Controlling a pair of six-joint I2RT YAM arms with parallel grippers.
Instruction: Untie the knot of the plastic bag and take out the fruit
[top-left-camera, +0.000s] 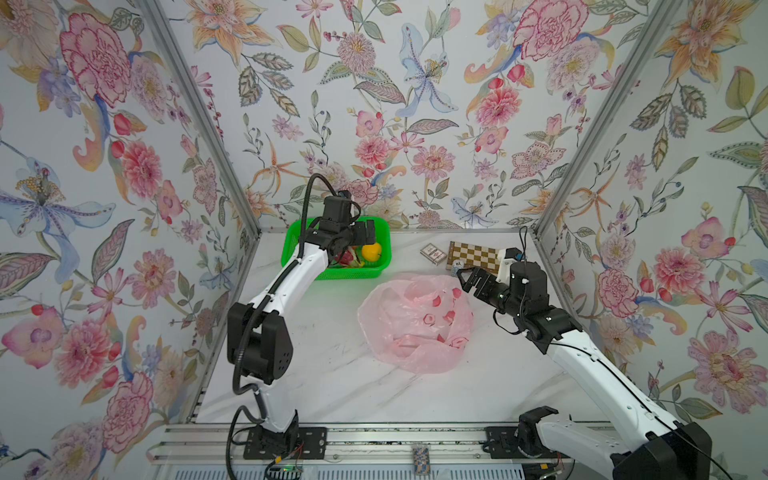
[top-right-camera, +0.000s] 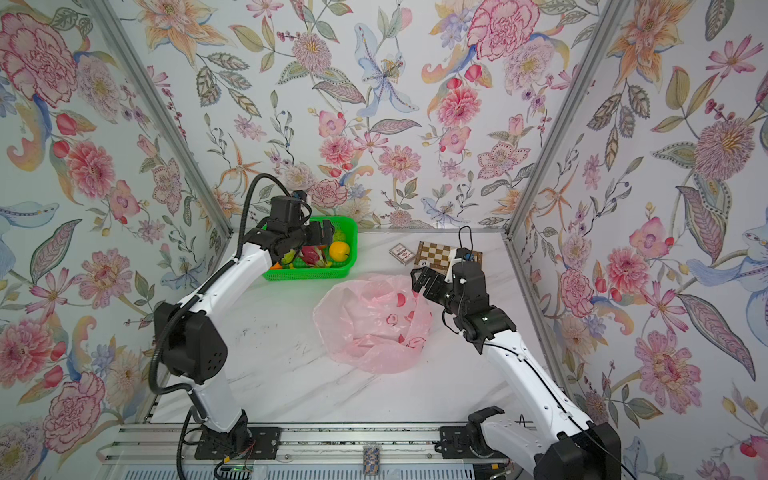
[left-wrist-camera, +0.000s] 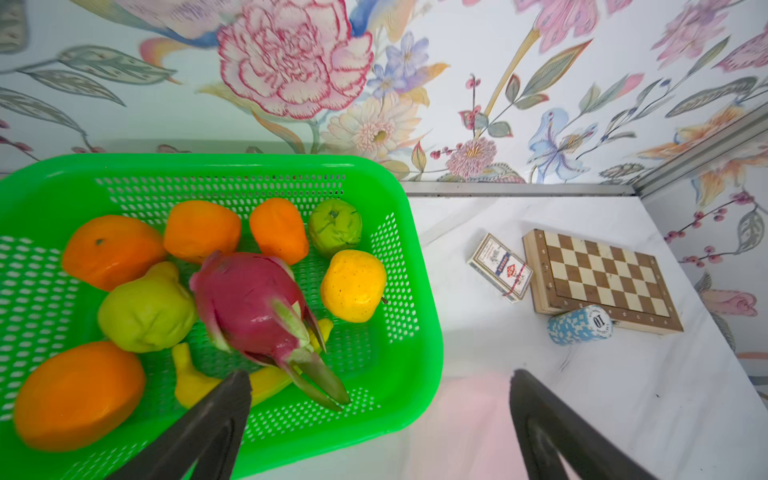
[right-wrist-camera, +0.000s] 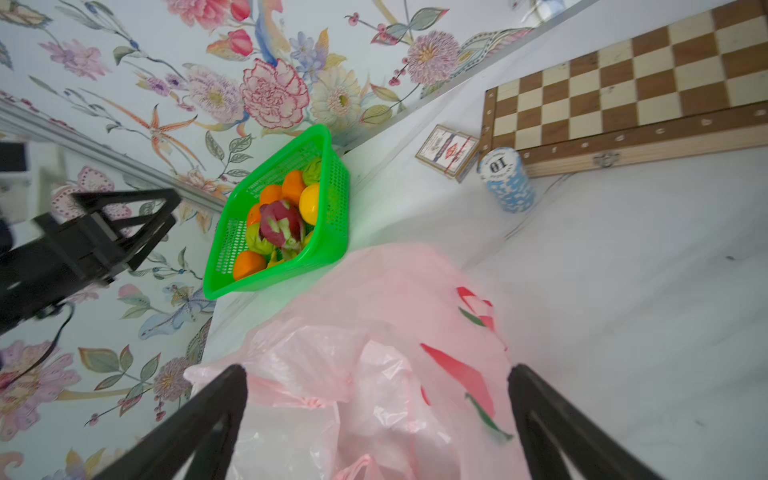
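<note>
While left claw (left-wrist-camera: 376, 374) is hovering spread and empty over the green basket (left-wrist-camera: 424, 332) holding the fruit (left-wrist-camera: 249, 299), right claw (right-wrist-camera: 377, 368) is gaping empty above the plastic bag (top-left-camera: 411, 320), which is lying slack on the white marbled surface (top-left-camera: 332, 374). Blue chip stack (left-wrist-camera: 579, 324) is showing "10", touching the chessboard (left-wrist-camera: 602, 278); card box (left-wrist-camera: 500, 266) is sitting just beside, its print unreadable. Floral walls (top-left-camera: 415, 104) are enclosing everything.

Left arm (top-left-camera: 291, 278), left of centre: white link shells, black joint housings, and a boxy black elbow block (top-left-camera: 266, 336) with small holes. Black corrugated conduit (top-left-camera: 237, 365) ran beside it. Right arm (top-left-camera: 602, 374), lower right: same white shells and black joints, with a thin black wire (top-left-camera: 520, 241) looped over the wrist. Bases sat on black screwed plates (top-left-camera: 307, 442). Left gripper (left-wrist-camera: 380, 376) had matte black, tapered fingers (left-wrist-camera: 216, 419); the right gripper (right-wrist-camera: 376, 372) looked the same.
</note>
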